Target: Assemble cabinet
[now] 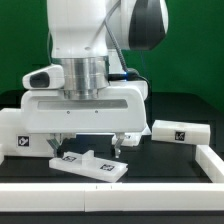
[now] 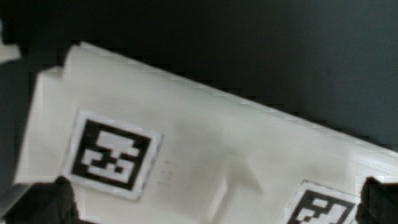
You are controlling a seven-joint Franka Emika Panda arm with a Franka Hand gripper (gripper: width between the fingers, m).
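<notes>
A flat white cabinet panel (image 1: 88, 164) with two black-and-white tags lies on the black table near the front. My gripper (image 1: 90, 151) hangs just above it, jaws open wide, one finger (image 1: 62, 147) over each end of the panel. In the wrist view the panel (image 2: 214, 130) fills the frame slantwise with a tag (image 2: 112, 153) showing, and the gripper (image 2: 208, 208) holds nothing; its dark fingertips (image 2: 36, 205) sit at the frame's edges. A white cabinet block (image 1: 180, 131) with a tag lies at the exterior view's right. Another tagged white part (image 1: 20, 141) lies at the left.
A white raised border (image 1: 110, 193) runs along the table's front and up the exterior view's right side (image 1: 214, 160). A green backdrop stands behind. The arm's large white housing (image 1: 85, 105) hides the table's middle behind the gripper.
</notes>
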